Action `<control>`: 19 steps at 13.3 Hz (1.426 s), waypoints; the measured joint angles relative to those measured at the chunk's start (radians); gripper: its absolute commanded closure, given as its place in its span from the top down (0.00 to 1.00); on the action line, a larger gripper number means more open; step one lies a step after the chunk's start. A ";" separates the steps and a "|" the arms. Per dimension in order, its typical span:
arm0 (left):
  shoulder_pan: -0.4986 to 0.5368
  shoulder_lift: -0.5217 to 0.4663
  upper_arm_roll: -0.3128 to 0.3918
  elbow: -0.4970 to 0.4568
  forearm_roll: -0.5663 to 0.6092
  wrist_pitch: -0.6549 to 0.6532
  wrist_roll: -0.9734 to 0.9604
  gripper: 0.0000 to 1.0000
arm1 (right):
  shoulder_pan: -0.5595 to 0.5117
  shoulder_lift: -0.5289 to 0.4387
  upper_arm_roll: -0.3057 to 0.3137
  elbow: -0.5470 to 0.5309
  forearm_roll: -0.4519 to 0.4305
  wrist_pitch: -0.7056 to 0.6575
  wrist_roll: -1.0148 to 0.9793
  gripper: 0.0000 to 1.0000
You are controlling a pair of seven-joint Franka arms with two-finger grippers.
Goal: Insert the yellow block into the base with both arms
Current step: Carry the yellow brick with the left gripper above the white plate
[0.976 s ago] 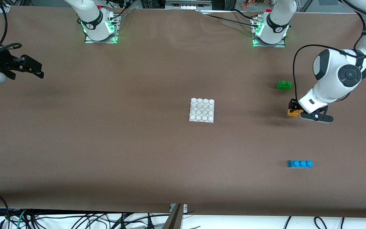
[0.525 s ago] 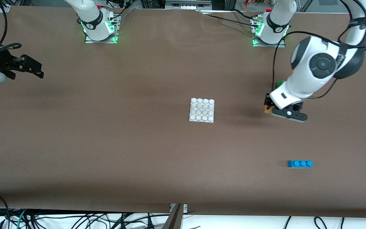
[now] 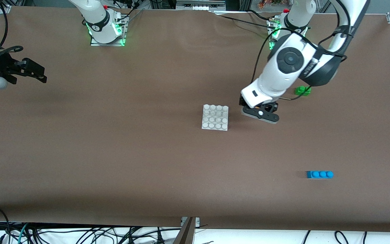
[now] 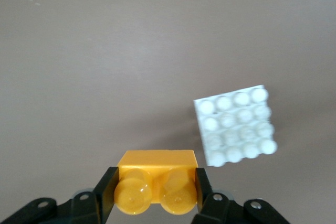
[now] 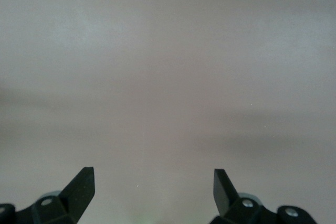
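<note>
My left gripper [image 3: 246,107] is shut on the yellow block [image 4: 156,182], its two studs facing the wrist camera, and holds it above the table just beside the base [image 3: 215,117] on the side toward the left arm's end. In the left wrist view the gripper [image 4: 156,191] clamps the block's two ends, and the white studded base [image 4: 235,125] lies a short way off. The hand hides the block in the front view. My right gripper [image 3: 37,75] waits, open and empty, over the right arm's end of the table; its wrist view [image 5: 154,184] shows only bare table.
A green two-stud brick [image 3: 302,90] lies close to the left arm, partly under its elbow. A blue three-stud brick [image 3: 320,174] lies nearer the front camera toward the left arm's end. The brown table [image 3: 130,152] has open surface around the base.
My left gripper has carried the yellow block from beside the green brick toward the base and is now right beside it. The right arm has not moved.
</note>
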 measured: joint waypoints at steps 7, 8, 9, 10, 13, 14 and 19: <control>-0.137 0.155 0.004 0.081 0.058 0.003 -0.113 0.24 | 0.000 0.000 0.000 0.000 0.000 -0.027 0.000 1.00; -0.155 0.186 0.005 0.087 0.111 0.010 -0.149 0.24 | 0.000 0.000 0.000 0.000 0.000 -0.027 0.000 1.00; -0.170 0.216 0.005 0.091 0.165 0.027 -0.207 0.24 | 0.000 0.000 0.000 0.000 0.000 -0.028 0.000 1.00; -0.185 0.240 0.006 0.093 0.205 0.046 -0.261 0.24 | 0.000 0.000 0.000 0.000 0.000 -0.028 0.000 1.00; -0.228 0.298 0.006 0.098 0.303 0.087 -0.368 0.25 | 0.000 0.000 -0.001 0.000 0.000 -0.028 0.000 1.00; -0.235 0.315 0.006 0.099 0.336 0.095 -0.398 0.25 | 0.000 0.000 -0.001 0.000 0.000 -0.028 0.000 1.00; -0.240 0.366 0.008 0.102 0.382 0.104 -0.497 0.24 | 0.000 0.000 -0.001 0.000 0.001 -0.028 0.000 1.00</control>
